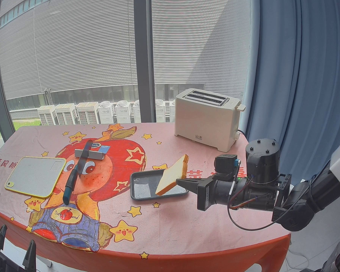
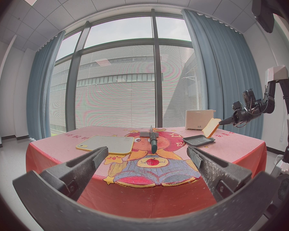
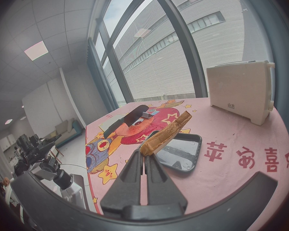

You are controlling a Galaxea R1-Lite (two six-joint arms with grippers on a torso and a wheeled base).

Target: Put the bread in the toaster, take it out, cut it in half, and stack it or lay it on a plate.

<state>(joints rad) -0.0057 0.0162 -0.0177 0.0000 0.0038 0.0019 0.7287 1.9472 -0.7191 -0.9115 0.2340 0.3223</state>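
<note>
My right gripper (image 1: 182, 182) (image 3: 144, 154) is shut on a slice of bread (image 1: 172, 174) (image 3: 166, 133), held tilted just above the dark tray (image 1: 147, 187) (image 3: 183, 151). The cream toaster (image 1: 206, 118) (image 3: 240, 89) stands at the table's far right, slots up. A knife (image 1: 77, 170) (image 2: 152, 140) with a dark blade and blue handle leans on a grey rest left of the tray. A pale cutting board (image 1: 36, 175) (image 2: 107, 144) with a yellow rim lies at the far left. My left gripper (image 2: 147, 162) is open, off the table's near edge with nothing between its fingers.
The table (image 1: 200, 223) carries a pink cartoon cloth and its front edge drops off near me. A blue curtain (image 1: 302, 68) hangs behind the toaster on the right. A window frame post (image 1: 142, 50) rises behind the table.
</note>
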